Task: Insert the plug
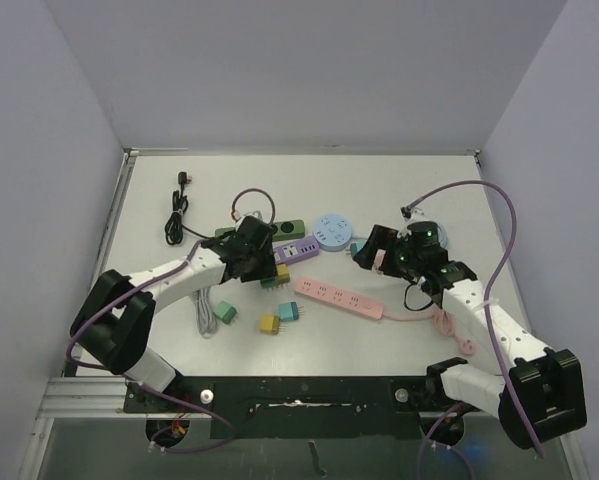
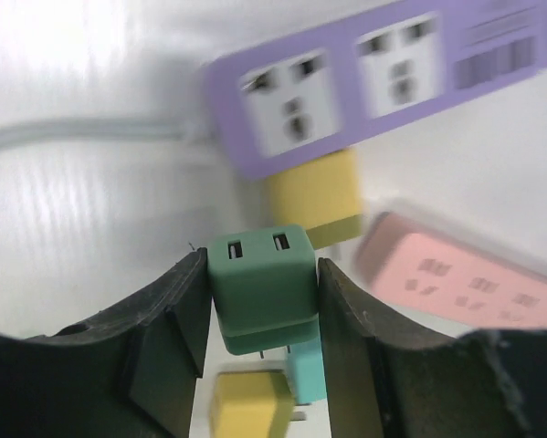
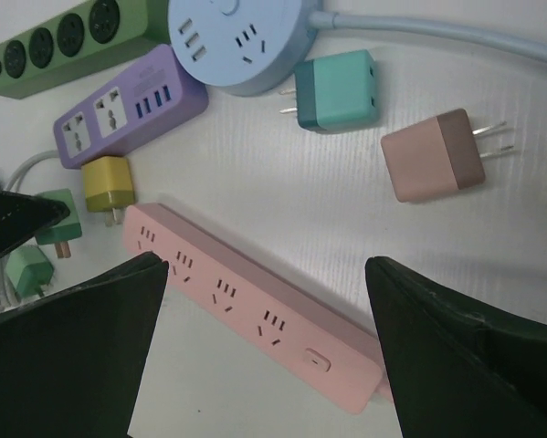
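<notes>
Left claw (image 2: 262, 285) clamped on one green plug (image 2: 259, 272), right claw (image 3: 264, 274) spread wide over one pink strip (image 3: 220, 294), one purple strip (image 3: 127, 114) beyond

No legible word, brand or number anywhere. On the purple power strip (image 2: 346, 96), a row of USB ports under a few printed lines at its right end, all too blurred to read. Faint print on the same strip in the right wrist view, too small to make out.
</notes>
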{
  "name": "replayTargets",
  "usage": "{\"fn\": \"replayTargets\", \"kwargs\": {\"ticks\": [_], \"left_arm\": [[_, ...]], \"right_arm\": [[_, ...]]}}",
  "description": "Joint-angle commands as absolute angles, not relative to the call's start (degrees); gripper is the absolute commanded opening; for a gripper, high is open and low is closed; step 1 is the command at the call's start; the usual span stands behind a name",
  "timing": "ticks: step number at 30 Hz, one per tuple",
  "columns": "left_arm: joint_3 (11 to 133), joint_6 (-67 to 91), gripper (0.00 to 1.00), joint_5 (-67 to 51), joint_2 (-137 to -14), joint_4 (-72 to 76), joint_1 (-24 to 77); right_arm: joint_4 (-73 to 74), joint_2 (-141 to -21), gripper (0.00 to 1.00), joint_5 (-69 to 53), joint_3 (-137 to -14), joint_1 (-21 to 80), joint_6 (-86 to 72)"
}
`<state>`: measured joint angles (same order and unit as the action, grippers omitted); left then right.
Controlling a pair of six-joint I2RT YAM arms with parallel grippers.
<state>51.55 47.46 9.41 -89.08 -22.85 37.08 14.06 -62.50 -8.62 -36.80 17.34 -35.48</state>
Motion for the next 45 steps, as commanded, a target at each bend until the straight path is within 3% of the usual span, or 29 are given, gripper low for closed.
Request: {"fn": "replayTargets", "kwargs": {"ticks": [1, 7, 14, 26, 34, 45], "left_arm": [[64.12, 32.05, 0.18, 2.18, -87.79, -13.93, 37.49], [72.05, 22.8, 0.18, -5.38, -89.82, -7.44, 38.55], [60.13, 16.24, 0.18, -16.45, -83.96, 17.78, 38.53], [50.58, 0.66, 0.18, -32.97, -79.75, 32.4, 38.59], [49.93, -7.7, 0.18, -33.68, -79.45, 31.0, 38.61], [52.91, -10.3, 0.17, -34.44, -82.65, 26.03, 38.59]], "right_arm": [[14.22, -63.81, 0.94, -12.45, -46.99, 17.73, -34.26], [17.33, -65.92, 0.95, -14.4, -56.72, 17.57, -33.4], [19.34, -68.06, 0.93, -18.26, -62.54, 18.24, -34.01], [22.77, -76.59, 0.87, -24.25, -68.42, 23.21, -32.52], [24.31, -78.47, 0.74, -25.01, -69.58, 24.13, -32.05], [24.79, -80.69, 0.73, -26.9, -70.68, 27.27, -30.5]]}}
